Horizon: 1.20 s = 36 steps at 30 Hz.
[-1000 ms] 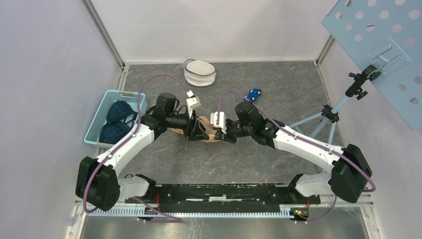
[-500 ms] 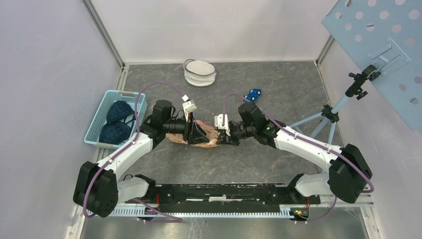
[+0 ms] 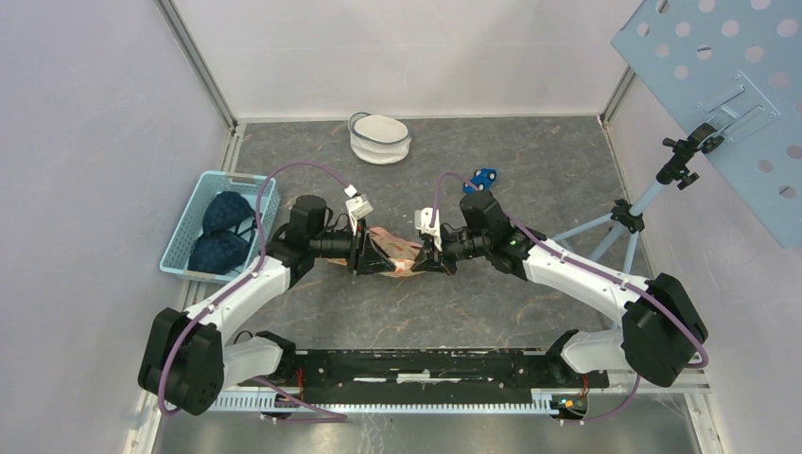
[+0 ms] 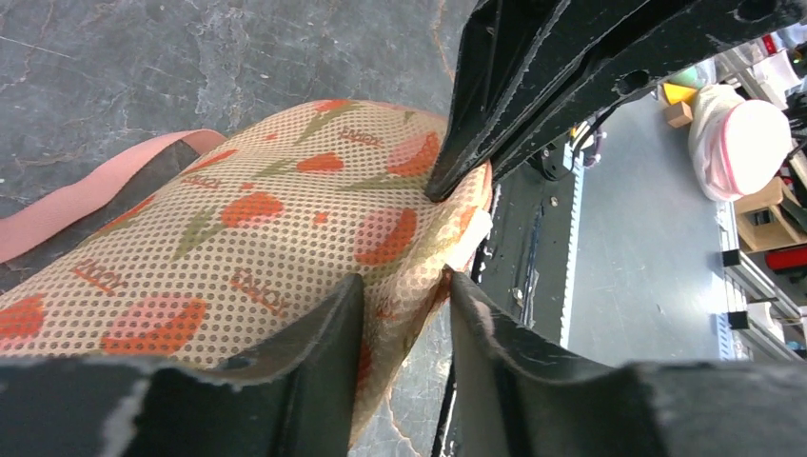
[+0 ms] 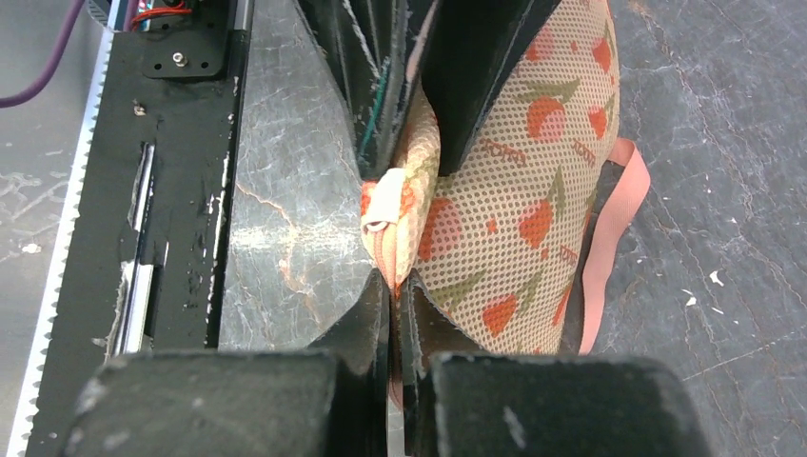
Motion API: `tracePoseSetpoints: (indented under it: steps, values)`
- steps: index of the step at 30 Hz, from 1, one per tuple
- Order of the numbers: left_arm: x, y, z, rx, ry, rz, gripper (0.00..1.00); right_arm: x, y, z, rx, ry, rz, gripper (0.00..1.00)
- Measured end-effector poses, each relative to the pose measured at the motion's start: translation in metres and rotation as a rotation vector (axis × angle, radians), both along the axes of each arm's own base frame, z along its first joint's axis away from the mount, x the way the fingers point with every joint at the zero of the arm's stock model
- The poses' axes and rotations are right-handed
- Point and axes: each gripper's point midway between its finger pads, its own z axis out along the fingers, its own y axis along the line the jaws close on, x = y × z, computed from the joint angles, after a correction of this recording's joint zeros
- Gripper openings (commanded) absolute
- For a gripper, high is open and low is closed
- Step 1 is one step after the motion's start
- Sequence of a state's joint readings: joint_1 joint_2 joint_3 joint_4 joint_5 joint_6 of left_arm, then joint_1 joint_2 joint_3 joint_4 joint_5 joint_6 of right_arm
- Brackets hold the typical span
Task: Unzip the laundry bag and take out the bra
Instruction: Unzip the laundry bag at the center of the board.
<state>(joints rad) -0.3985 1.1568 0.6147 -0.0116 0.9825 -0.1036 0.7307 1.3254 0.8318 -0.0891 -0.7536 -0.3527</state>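
Found peach floral mesh laundry bag (image 3: pixel 390 253) between the claws, right gripper (image 5: pixel 392 314) clamped shut on its zip end, left gripper (image 4: pixel 407 281) half-open astride the same end.

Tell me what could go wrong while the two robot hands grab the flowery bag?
1. The right gripper is shut on just a thin strip of the bag at its edge, so a pull might make it slip free.
2. The left gripper has its jaws apart around a bulge of mesh; closing there may only bunch up the cloth.
3. The pink strap lies loose beside the bag and might snag on a finger.
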Motion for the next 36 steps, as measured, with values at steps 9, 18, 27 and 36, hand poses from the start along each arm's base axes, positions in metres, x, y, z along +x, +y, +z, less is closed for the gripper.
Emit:
tracePoseSetpoints:
  steps: [9,18,27,36]
  values:
    - [0.007,-0.003,0.001,-0.017,0.032,0.033,0.23,-0.001,0.001,0.002,0.014,0.014,0.004,0.0]
    - [0.006,-0.007,0.001,-0.043,0.094,0.045,0.26,-0.01,0.007,-0.008,-0.018,0.012,0.034,0.0]
    - [-0.003,-0.013,-0.001,-0.051,0.103,0.014,0.19,-0.016,0.015,-0.019,-0.081,0.058,0.057,0.0]
    - [-0.006,-0.015,0.001,-0.073,0.082,-0.002,0.38,-0.006,0.009,-0.023,-0.094,0.144,0.006,0.0]
